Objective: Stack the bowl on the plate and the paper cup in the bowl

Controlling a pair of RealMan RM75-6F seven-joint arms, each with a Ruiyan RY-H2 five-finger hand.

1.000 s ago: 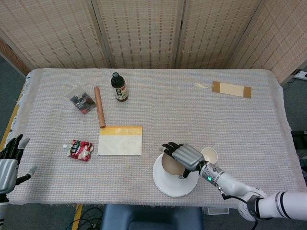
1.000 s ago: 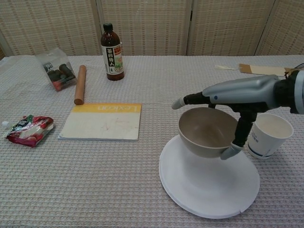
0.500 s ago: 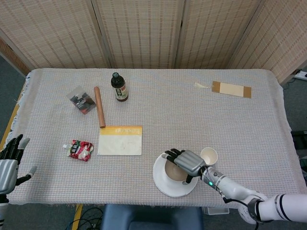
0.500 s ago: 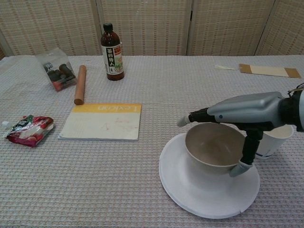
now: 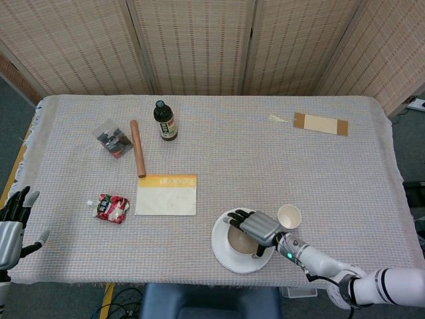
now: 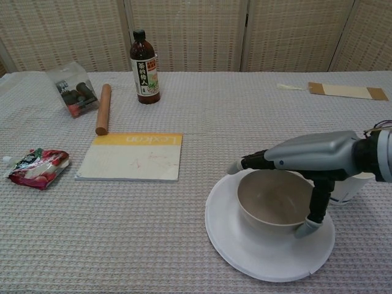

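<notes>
Right hand [image 6: 309, 160] low over the near right part of the table, grasping the bowl [image 6: 274, 199]: fingers [image 6: 248, 163] stretched across the far rim, thumb down the bowl's right outer wall with its tip at the plate's surface. Head view shows the same hand [image 5: 257, 226] draped over the bowl [image 5: 240, 242] from the right. Bowl upright, tan, nothing in it, sitting on the white plate [image 6: 233, 239], roughly centred; from the head view the plate [image 5: 222, 252] rims the bowl all round. Whether the bowl's foot bears fully on the plate cannot be told. Paper cup [image 5: 289, 216] upright on the cloth just right of the plate, behind the forearm; in the chest view only a part of the cup [image 6: 350, 188] shows under the wrist. Left hand [image 5: 12, 226] at the table's left edge, off the cloth, fingers apart, holding nothing. Elsewhere on the table [image 5: 265, 153], covered in grey woven cloth: a flat book with a yellow band [image 6: 131, 157] left of the plate; a red-and-white snack packet [image 6: 35, 166] near the left edge; a wooden rolling pin [image 6: 103, 108] lying lengthwise beyond the book; a clear bag of dark items [image 6: 73, 89] just left of the pin; a dark bottle [image 6: 144, 60] standing upright toward the back; a brown card strip [image 5: 321, 123] at the far right. Woven folding screen [image 5: 212, 40] behind the table.
</notes>
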